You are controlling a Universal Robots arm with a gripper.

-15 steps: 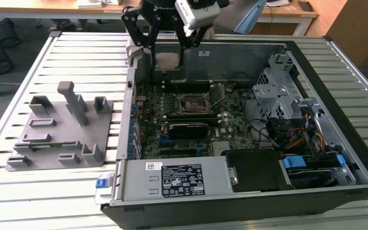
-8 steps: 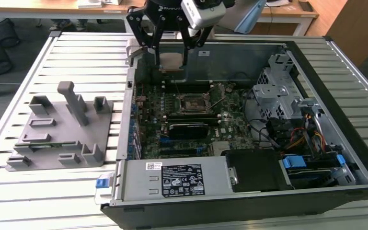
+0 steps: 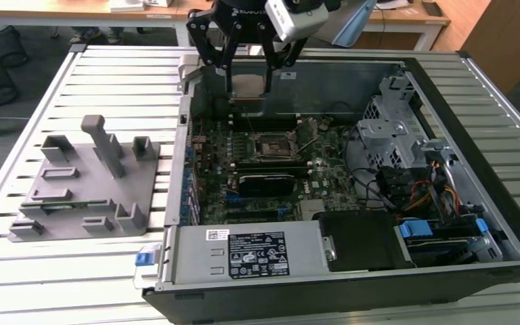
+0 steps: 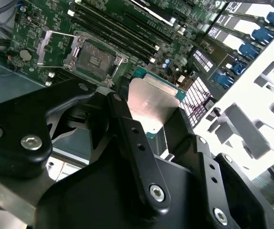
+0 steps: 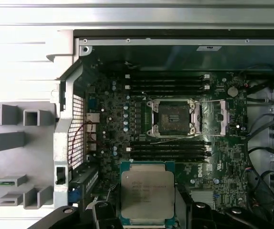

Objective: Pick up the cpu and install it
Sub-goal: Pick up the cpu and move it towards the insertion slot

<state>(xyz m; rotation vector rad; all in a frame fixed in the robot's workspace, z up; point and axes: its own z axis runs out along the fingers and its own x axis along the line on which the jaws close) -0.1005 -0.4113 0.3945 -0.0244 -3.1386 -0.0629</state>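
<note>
- Firm grasp by the claw [image 3: 249, 78] on the cpu [image 3: 244, 88], with black fingers pressed against two opposite edges and the silver lid facing outward.
- In the exterior view, cpu held in the air over the far part of the open computer case [image 3: 504, 203], at roughly 12 o'clock from the socket [image 3: 269, 145]; not touching the board.
- Judged done: pick-up. Grey fixture [image 3: 89, 183] on the tabletop [image 3: 106, 74], at 9 o'clock from the case, well apart from the claw.
- Judged left: seating. Socket [image 5: 173, 118] bare in both wrist views, with its metal frame apparently swung open beside it; cpu [image 5: 146, 193] near the socket but not yet over it.
- Hidden or unclear: finger contact on the cpu [image 4: 153, 102] largely masked by black linkage in the second wrist view; one cpu edge cut off in the first wrist view; corner markings and socket pins too fine to make out; clearance above the board hard to judge.
</note>
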